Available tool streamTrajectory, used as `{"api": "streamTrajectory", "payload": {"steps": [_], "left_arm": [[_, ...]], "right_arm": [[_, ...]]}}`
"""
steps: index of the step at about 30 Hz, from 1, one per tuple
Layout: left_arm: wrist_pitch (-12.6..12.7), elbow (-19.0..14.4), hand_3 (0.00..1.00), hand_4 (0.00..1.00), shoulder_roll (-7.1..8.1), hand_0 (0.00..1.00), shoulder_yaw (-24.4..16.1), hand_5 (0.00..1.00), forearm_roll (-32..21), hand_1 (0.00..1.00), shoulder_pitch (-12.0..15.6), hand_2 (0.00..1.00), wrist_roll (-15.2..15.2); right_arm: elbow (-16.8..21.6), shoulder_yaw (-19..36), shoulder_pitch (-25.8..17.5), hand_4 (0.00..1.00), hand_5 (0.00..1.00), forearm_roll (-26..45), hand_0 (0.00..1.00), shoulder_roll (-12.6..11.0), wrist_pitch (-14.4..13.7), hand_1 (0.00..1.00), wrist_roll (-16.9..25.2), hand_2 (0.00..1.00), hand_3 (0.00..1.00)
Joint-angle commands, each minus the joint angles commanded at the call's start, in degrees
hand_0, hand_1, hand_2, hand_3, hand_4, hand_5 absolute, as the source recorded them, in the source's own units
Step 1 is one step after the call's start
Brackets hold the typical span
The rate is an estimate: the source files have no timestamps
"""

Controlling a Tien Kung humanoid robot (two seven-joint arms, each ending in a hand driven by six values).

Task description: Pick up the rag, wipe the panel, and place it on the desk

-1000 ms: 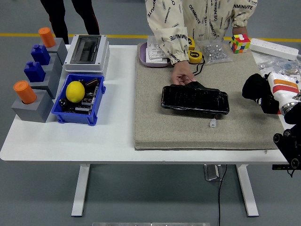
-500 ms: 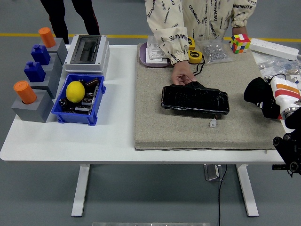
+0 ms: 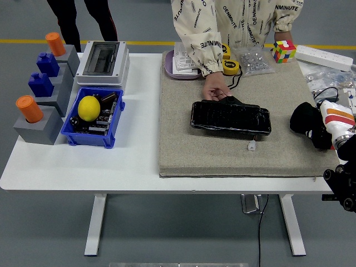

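The black panel (image 3: 231,117) lies flat in the middle of the beige mat (image 3: 183,150). At its far edge a person's hand (image 3: 214,89) rests on the mat, touching a small black piece (image 3: 232,100) that may be the rag. My right hand (image 3: 307,123) is a black mass over the mat's right edge, well to the right of the panel and apart from it. Its white forearm with an orange stripe (image 3: 336,119) runs off to the right. Whether that hand holds any cloth is hidden by its dark shape. The left arm is out of view.
A small white piece (image 3: 252,146) lies just in front of the panel. At the left stand a blue bin with a yellow ball (image 3: 89,108), a grey switch box (image 3: 103,58) and grey blocks with orange pegs (image 3: 33,119). A colour cube (image 3: 283,51), tape measures (image 3: 230,65) and a power strip (image 3: 325,57) sit at the back.
My right hand has drawn back to the right and lower, farther from the panel. The panel and the person's hand have not moved.
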Motion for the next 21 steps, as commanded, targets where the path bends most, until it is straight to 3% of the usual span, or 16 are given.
{"api": "streamTrajectory", "payload": {"steps": [15, 17, 21], "left_arm": [[-0.05, 0.00, 0.566, 0.598, -0.02, 0.646, 0.11, 0.474, -0.20, 0.695, -0.11, 0.741, -0.13], [-0.03, 0.00, 0.566, 0.598, -0.03, 0.647, 0.04, 0.474, -0.17, 0.695, -0.10, 0.741, -0.13], [-0.01, 0.00, 0.566, 0.598, -0.01, 0.647, 0.07, 0.474, -0.21, 0.695, -0.14, 0.741, -0.13]], "right_arm": [[-0.57, -1.54, -0.05, 0.972, 0.048, 0.28, 0.313, 1.04, 1.45, 0.369, -3.27, 0.396, 0.384], [-0.53, -1.34, 0.00, 0.998, 0.072, 0.70, 0.320, 1.04, 2.11, 0.389, -3.33, 0.423, 0.429], [-0.39, -1.04, 0.27, 0.998, 0.072, 1.52, 0.320, 0.87, 4.29, 0.389, -3.14, 0.423, 0.429]]}}
